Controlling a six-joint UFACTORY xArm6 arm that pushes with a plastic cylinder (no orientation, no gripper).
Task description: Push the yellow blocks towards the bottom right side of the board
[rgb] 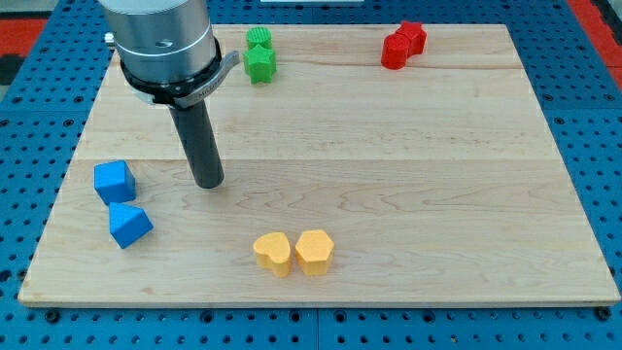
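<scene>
A pale wooden worktop (408, 146) lies on a blue perforated base (593, 107). The arm carries no gripper, so nothing opens, closes or holds anything; it ends in a straight dark rod, and my tip (208, 183) rests on the wood in the left half of the view, touching no block.

The two yellow blocks sit near the view's bottom edge, a little left of centre, and lie below and to the right of my tip, well apart from it. The yellow heart-shaped block (273, 253) is on the left and the yellow roughly hexagonal block (315, 252) is just beside it on the right; they touch or nearly touch.

To the left of my tip, near the worktop's left edge, is a blue cube-like block (115, 181), with a blue wedge-shaped block (128, 225) just below it. Near the view's top, right of the arm's grey housing (160, 44), two green blocks (259, 54) stand close together, one behind the other; their shapes are hard to make out. Farther right along the top, two red blocks (402, 44) are pressed against each other.
</scene>
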